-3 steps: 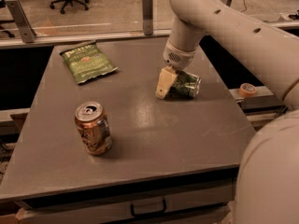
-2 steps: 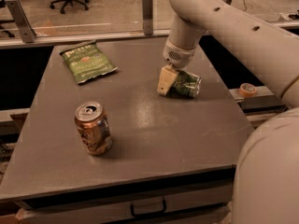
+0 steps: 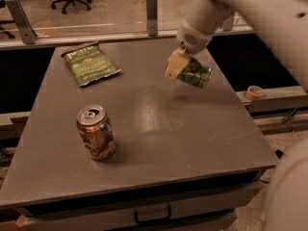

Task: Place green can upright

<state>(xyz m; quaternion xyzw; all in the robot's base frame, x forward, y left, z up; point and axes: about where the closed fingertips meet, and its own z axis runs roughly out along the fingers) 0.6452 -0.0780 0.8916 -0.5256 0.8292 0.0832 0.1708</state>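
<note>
The green can (image 3: 195, 72) is dark green with silvery crinkled patches. It is held on its side, lifted above the right back part of the grey table (image 3: 144, 129). My gripper (image 3: 180, 66) hangs from the white arm at the upper right and is shut on the can. One tan finger (image 3: 174, 64) shows on the can's left side; the other is hidden behind the can. A faint shadow lies on the table under the can.
A copper-brown can (image 3: 96, 132) stands upright at the table's front left. A flat green chip bag (image 3: 89, 63) lies at the back left. A tape roll (image 3: 254, 92) sits on a ledge to the right. A drawer handle (image 3: 152, 215) is below the front edge.
The gripper has lifted the green can off the table; it was lying on the surface before and now hangs in the air, still on its side.
</note>
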